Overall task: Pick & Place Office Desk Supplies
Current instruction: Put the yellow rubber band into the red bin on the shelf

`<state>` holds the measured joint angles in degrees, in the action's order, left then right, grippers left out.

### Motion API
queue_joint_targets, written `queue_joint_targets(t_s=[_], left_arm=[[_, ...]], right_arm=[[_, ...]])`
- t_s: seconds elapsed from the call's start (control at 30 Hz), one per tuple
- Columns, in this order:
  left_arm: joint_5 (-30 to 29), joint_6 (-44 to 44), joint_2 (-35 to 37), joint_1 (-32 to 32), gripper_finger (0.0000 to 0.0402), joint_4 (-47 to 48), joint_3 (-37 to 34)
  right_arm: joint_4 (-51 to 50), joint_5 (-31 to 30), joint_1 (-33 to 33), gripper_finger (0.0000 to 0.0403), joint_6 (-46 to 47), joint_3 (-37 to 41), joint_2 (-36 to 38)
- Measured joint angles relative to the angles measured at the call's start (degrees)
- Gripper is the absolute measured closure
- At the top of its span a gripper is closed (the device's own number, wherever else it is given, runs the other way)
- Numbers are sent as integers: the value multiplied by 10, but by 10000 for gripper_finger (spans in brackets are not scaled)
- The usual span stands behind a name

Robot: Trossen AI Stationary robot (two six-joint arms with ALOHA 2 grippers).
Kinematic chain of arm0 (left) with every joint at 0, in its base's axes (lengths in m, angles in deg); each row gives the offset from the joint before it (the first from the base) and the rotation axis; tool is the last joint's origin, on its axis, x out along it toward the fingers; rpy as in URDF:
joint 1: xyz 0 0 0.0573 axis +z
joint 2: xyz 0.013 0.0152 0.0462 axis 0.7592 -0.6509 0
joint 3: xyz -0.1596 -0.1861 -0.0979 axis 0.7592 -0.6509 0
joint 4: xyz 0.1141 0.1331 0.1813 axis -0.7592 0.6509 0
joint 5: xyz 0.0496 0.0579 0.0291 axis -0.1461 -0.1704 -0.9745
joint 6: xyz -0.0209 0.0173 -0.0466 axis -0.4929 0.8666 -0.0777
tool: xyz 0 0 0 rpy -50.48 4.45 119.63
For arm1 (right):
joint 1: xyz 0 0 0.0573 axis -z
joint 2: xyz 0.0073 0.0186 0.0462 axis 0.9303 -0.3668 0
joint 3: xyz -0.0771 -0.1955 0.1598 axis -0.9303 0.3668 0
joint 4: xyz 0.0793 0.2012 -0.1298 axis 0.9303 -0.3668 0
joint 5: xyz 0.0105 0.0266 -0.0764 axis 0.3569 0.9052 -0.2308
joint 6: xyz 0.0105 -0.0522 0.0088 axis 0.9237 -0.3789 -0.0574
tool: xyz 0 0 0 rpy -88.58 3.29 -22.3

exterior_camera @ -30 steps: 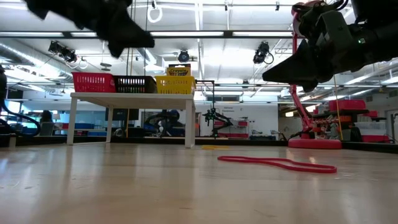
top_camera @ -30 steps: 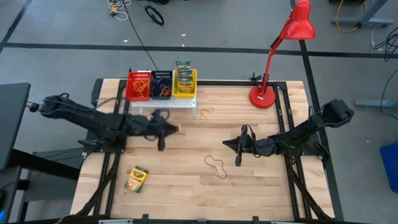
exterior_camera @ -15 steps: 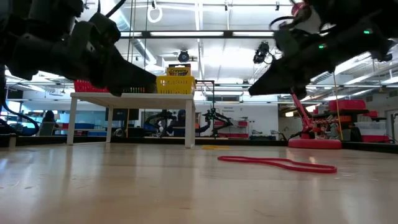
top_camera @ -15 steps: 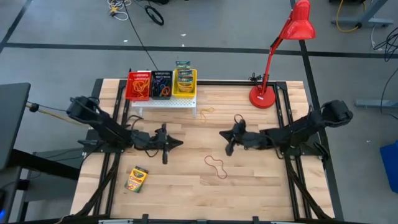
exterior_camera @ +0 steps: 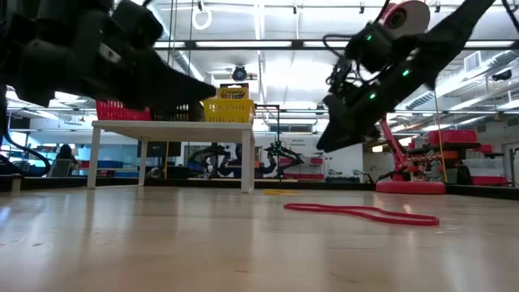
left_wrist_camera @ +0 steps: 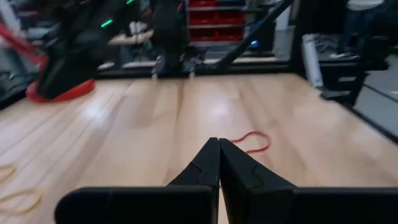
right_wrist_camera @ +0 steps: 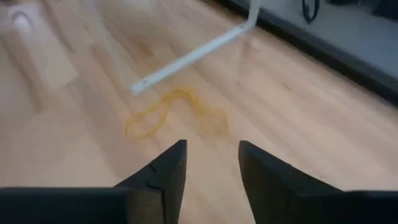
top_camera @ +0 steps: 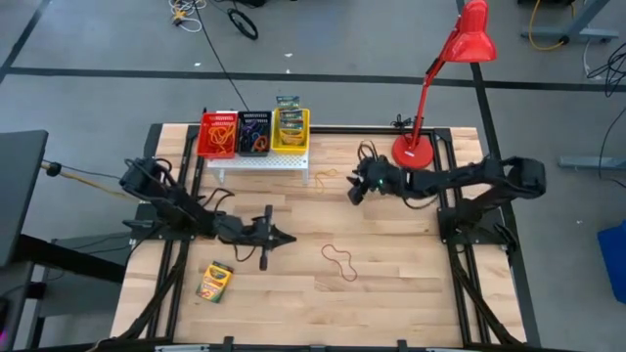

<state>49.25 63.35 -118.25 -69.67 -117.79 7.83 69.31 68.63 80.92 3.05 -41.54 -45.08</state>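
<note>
The right gripper [top_camera: 354, 192], fingers [right_wrist_camera: 168, 168] spread, hangs near a yellowish rubber band [right_wrist_camera: 171, 112] beside the white stand [top_camera: 262, 162], upper centre. The flat, thin band could probably slip between them. The left gripper [top_camera: 282, 239] is clenched empty, centre-left; the reddish-orange rubber band [top_camera: 340, 262] lies lower centre on the bench [top_camera: 411, 293].

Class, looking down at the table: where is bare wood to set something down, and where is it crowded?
Bare: the near edge right of the crayon box, and the near right corner beyond the red rubber band. Crowded: the far edge, around the white stand, yellow rubber band and lamp base.
</note>
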Motion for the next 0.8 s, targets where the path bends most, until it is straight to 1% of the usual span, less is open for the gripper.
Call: queue_joint_targets(t_s=[0.07, 0.17, 0.27, 0.37, 0.47, 0.53, 0.63, 0.8], left_arm=[[0, 12, 0, -13, 397, -18, 0], [-7, 16, 0, -26, 395, -28, 0], [-26, 10, 0, -34, 393, -24, 0], [-33, 1, 0, -34, 393, -15, 0], [-34, 0, 0, -34, 394, -15, -1], [-34, 0, 0, -34, 394, -16, -1], [-34, 0, 0, -34, 394, -16, -1], [-33, -2, 0, -34, 394, -12, -1]], right_arm=[[45, 32, 29, 244, -33, -3, -28], [62, 71, 59, 236, -56, -28, -87], [32, 79, 74, 219, -78, -86, -149], [-27, 78, 83, 190, -100, -144, -201], [-70, 80, 94, 159, -116, -189, -231], [-90, 83, 101, 146, -129, -207, -241], [-92, 116, 111, 146, -132, -218, -251], [-83, 140, 115, 169, -141, -223, -281]])
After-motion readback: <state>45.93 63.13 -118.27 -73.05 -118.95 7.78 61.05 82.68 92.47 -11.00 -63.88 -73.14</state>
